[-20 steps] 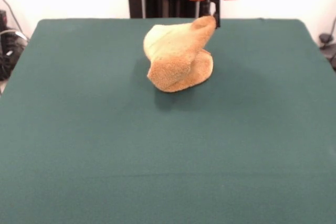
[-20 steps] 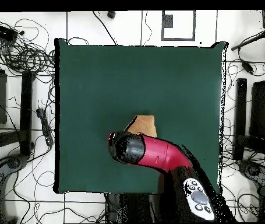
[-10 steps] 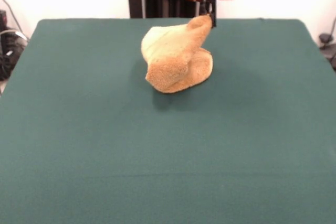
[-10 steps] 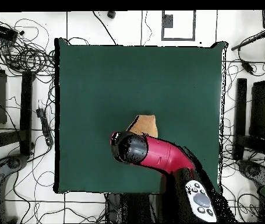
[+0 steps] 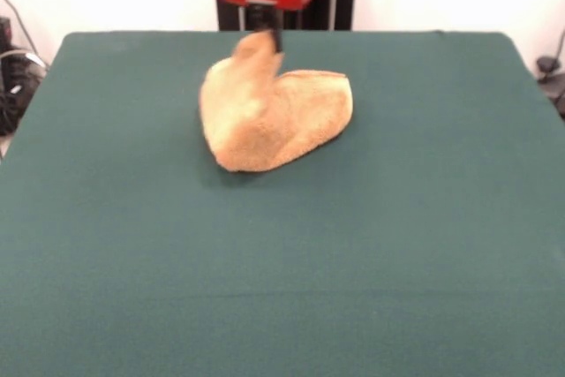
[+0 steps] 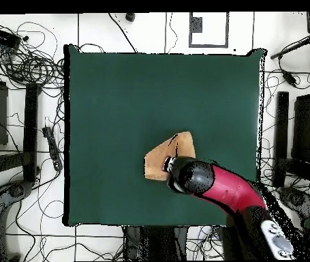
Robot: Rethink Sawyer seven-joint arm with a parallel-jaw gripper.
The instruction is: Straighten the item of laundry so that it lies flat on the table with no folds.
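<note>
The golden-tan terry-cloth hand towel (image 5: 275,121) sits bunched in a rounded heap on the dark green cloth-covered table (image 5: 282,271), toward the table's far edge in the front view. One corner rises to a peak straight up into the jaws, which are pinched shut on it; the rest of the cloth droops below and to both sides of them, more of it spreading to the right in the front view. The black gripper (image 5: 267,39) hangs from the red and black arm (image 6: 215,184). From above, the arm covers part of the towel (image 6: 172,150), and folds remain.
</note>
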